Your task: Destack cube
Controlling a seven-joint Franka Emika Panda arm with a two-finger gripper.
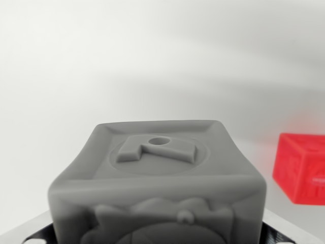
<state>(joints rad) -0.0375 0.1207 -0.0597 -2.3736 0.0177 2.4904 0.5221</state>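
Observation:
A grey cube with raised relief shapes and a small hole on its top face fills the lower middle of the wrist view, very close to the camera. My gripper is shut on it. Only dark finger parts show at the bottom corners, pressed against the cube's two sides. A red cube rests on the white surface at the wrist view's right, well apart from the grey one and cut off by the frame edge. Whatever lies under the grey cube is hidden.
A plain white surface stretches behind and around the cubes, with soft shadows across it.

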